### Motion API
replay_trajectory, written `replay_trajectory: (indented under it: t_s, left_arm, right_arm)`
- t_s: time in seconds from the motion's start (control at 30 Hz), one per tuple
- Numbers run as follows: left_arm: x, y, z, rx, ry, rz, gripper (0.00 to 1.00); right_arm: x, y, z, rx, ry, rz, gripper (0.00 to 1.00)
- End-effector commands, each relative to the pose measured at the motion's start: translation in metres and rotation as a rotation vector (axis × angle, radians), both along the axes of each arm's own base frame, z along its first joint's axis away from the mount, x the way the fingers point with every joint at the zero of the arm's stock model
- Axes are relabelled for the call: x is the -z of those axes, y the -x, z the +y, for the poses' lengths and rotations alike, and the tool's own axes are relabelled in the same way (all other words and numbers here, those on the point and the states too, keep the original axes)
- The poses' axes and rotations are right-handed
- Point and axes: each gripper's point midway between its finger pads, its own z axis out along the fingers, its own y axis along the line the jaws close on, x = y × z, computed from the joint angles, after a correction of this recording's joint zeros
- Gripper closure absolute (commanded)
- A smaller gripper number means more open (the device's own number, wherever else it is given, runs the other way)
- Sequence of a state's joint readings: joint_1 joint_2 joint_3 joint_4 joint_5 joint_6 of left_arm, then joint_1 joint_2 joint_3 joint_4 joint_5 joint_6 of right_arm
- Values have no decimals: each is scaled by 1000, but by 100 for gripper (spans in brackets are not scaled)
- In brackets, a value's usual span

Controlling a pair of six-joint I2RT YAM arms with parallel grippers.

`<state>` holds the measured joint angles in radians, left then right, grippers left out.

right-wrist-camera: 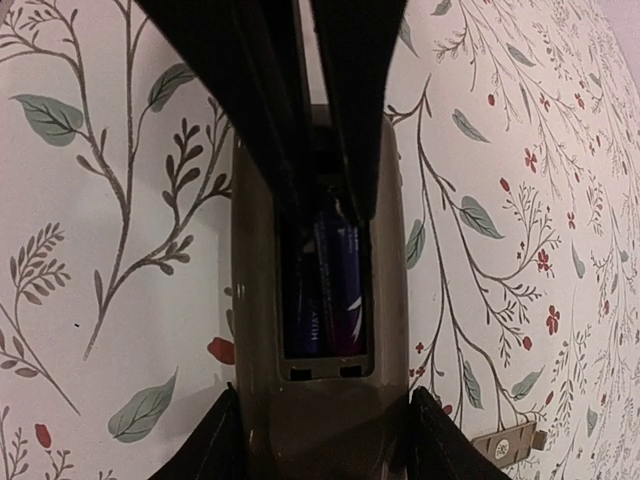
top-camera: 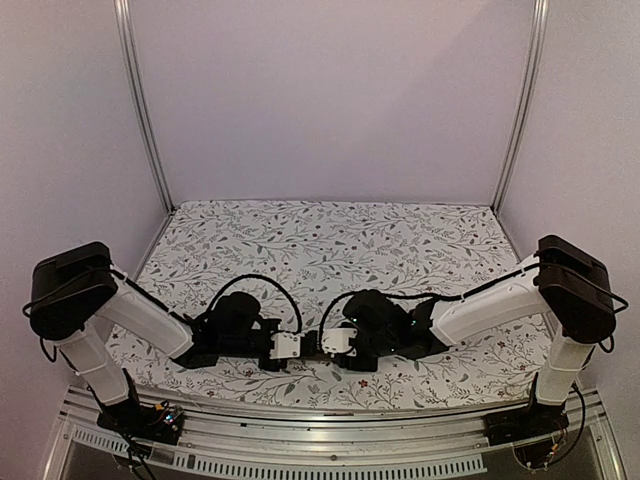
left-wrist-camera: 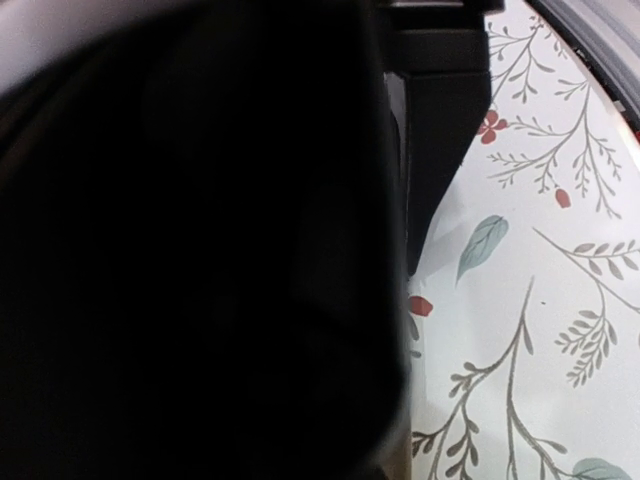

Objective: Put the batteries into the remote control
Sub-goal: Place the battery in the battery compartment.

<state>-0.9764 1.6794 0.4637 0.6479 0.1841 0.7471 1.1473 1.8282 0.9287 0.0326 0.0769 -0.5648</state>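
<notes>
In the right wrist view the remote control (right-wrist-camera: 250, 300) lies back-up over the floral cloth. Its dark recess holds the two batteries (right-wrist-camera: 325, 290), dark purple, side by side. My right gripper (right-wrist-camera: 322, 435) is shut on the remote's near end, one finger on each side. My left gripper (right-wrist-camera: 322, 205) reaches in from above, its two black fingers (right-wrist-camera: 250, 90) almost together and their tips down in the recess on the batteries. In the top view the left gripper (top-camera: 300, 347) and right gripper (top-camera: 325, 343) meet at the near middle; the remote is hidden there. The left wrist view is mostly blocked by black.
A floral cloth (top-camera: 330, 240) covers the table, with grey walls and metal posts around it. A small grey flat piece (right-wrist-camera: 505, 440) lies on the cloth to the right of the remote. The cloth also shows at the right of the left wrist view (left-wrist-camera: 540, 300).
</notes>
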Motion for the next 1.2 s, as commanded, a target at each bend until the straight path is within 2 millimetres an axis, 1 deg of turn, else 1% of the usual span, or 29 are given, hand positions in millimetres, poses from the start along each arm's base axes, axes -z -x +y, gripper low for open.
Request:
replay_trajectory:
  t_s: [0.0,0.07,0.17,0.23,0.33,0.47,0.6,0.73,0.83,0.93,1.0,1.1,1.17]
  left_arm:
    - [41,13,9,13,-108,132,100]
    - [43,14,8,27,-114,160,100]
    - [52,15,12,32,-141,247,100]
    - [55,11,12,30,-151,266,100]
    - [54,7,7,48,-145,286,100]
    - [63,5,10,66,-177,346,100]
    - [80,2,18,44,-226,378,100]
    - [90,-1,19,25,-242,389,100]
    - [95,5,25,44,-267,386,100]
    - [102,13,31,83,-296,374,100]
    - [106,12,32,75,-309,371,100]
    - [110,11,34,73,-320,358,100]
    - [112,15,39,93,-333,337,100]
  right_arm:
    - [-25,13,33,-76,-175,-7,100]
    - [-26,18,35,-104,-192,19,100]
    - [-28,19,34,-115,-211,42,100]
    - [-31,19,33,-123,-231,46,100]
    - [-36,24,35,-157,-265,72,100]
    - [-37,29,33,-201,-294,138,100]
    - [-31,30,30,-207,-297,183,100]
    - [-21,28,26,-187,-286,224,100]
    - [-16,27,20,-152,-272,243,100]
    - [-13,24,16,-115,-262,258,94]
    - [-13,21,14,-92,-266,268,86]
    - [-13,19,14,-72,-270,275,80]
    - [-14,17,13,-62,-271,273,77]
